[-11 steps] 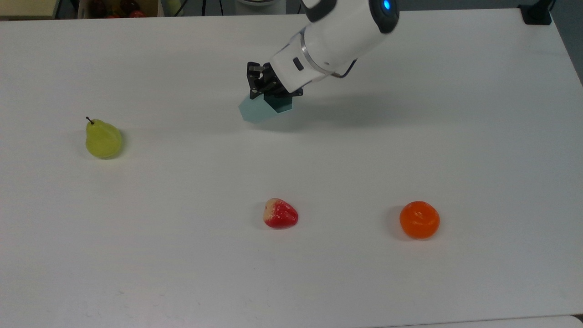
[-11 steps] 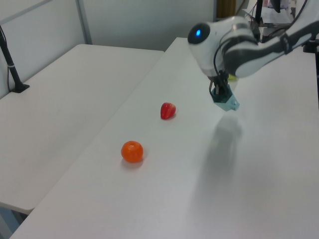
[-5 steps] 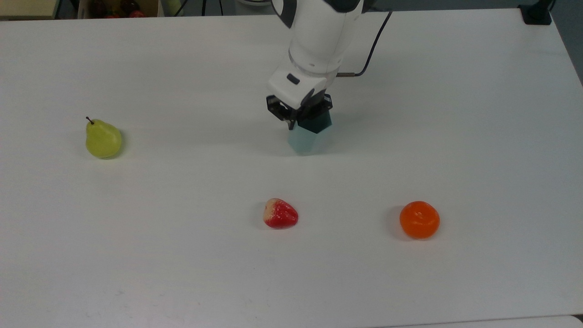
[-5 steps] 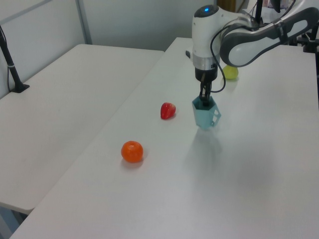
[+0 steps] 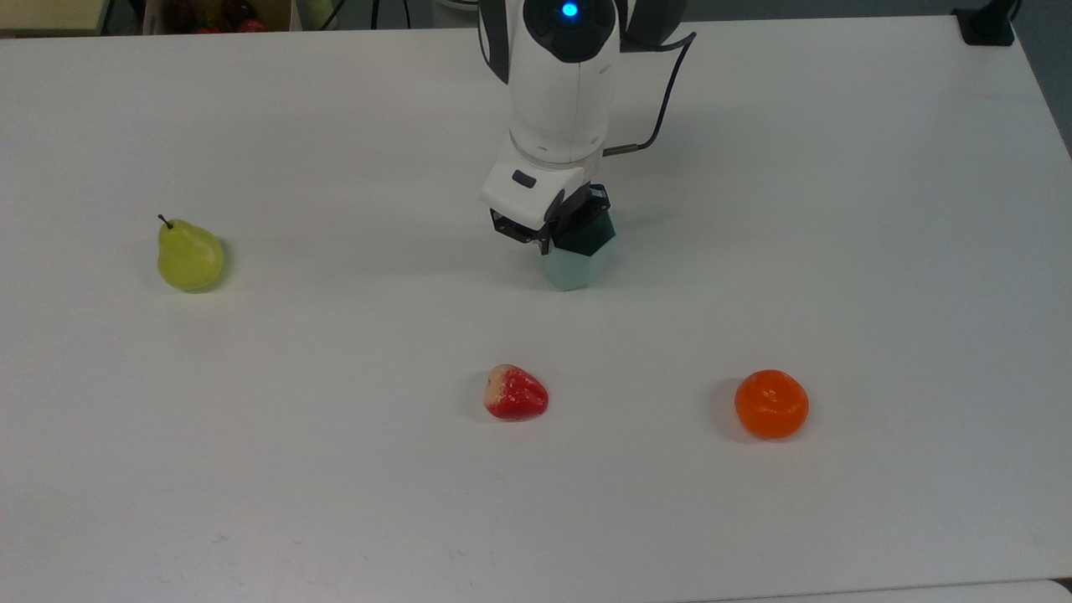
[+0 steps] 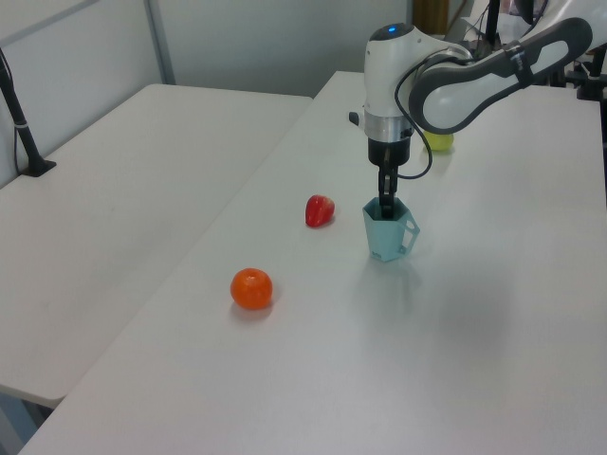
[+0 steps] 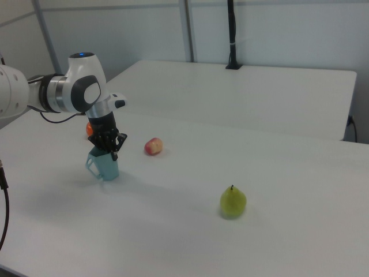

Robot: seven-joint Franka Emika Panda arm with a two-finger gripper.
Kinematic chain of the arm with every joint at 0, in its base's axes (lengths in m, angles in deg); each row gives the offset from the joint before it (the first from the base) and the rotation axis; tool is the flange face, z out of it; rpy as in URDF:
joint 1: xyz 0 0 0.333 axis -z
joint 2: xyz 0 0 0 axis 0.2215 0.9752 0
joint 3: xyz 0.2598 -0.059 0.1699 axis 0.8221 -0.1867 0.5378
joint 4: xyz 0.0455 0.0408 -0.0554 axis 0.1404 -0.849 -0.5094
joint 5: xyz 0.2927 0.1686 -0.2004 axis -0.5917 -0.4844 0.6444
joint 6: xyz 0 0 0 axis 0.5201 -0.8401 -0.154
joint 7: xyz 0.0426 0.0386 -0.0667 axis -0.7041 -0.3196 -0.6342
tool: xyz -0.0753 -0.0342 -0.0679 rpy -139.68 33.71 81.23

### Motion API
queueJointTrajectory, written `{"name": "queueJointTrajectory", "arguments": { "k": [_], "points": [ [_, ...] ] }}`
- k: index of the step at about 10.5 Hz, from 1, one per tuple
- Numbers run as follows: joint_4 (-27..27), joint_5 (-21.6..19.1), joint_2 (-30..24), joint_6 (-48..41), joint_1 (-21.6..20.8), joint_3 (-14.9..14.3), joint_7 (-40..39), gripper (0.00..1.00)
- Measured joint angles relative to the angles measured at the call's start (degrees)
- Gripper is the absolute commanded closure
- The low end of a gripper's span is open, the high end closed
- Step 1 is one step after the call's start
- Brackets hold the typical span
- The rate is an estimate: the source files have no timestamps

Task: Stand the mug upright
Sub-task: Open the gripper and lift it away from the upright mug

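Observation:
The pale blue-teal faceted mug (image 5: 572, 270) is upright near the middle of the white table (image 5: 335, 469), mouth up. In the left view the mug (image 6: 387, 233) has its handle on the left view's right. My gripper (image 5: 559, 231) comes straight down from above and is shut on the mug's rim, with one finger reaching inside the mouth in the left view, where the gripper (image 6: 386, 201) sits at the rim's back edge. In the right view the gripper (image 7: 107, 148) sits on top of the mug (image 7: 106, 166). I cannot tell whether the base touches the table.
A green pear (image 5: 189, 258) lies at the top view's left. A red strawberry-like fruit (image 5: 515, 393) and an orange (image 5: 771, 404) lie nearer the front edge. A second table (image 6: 114, 180) adjoins, with a black post (image 6: 21, 118) on it.
The arm swung from a slanted pose to vertical, turning the tilted mug upright. It moved toward the top view's right and lowered toward the table.

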Motion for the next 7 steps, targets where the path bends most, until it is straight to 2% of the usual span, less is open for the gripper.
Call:
{"name": "queueJointTrajectory", "arguments": {
  "k": [4,7],
  "points": [
    [0.59,-0.03,-2.99,-4.46,0.69,0.0,-0.06,0.0],
    [1.23,0.61,-9.19,-11.26,1.54,-0.48,3.61,0.0]
  ]
}}
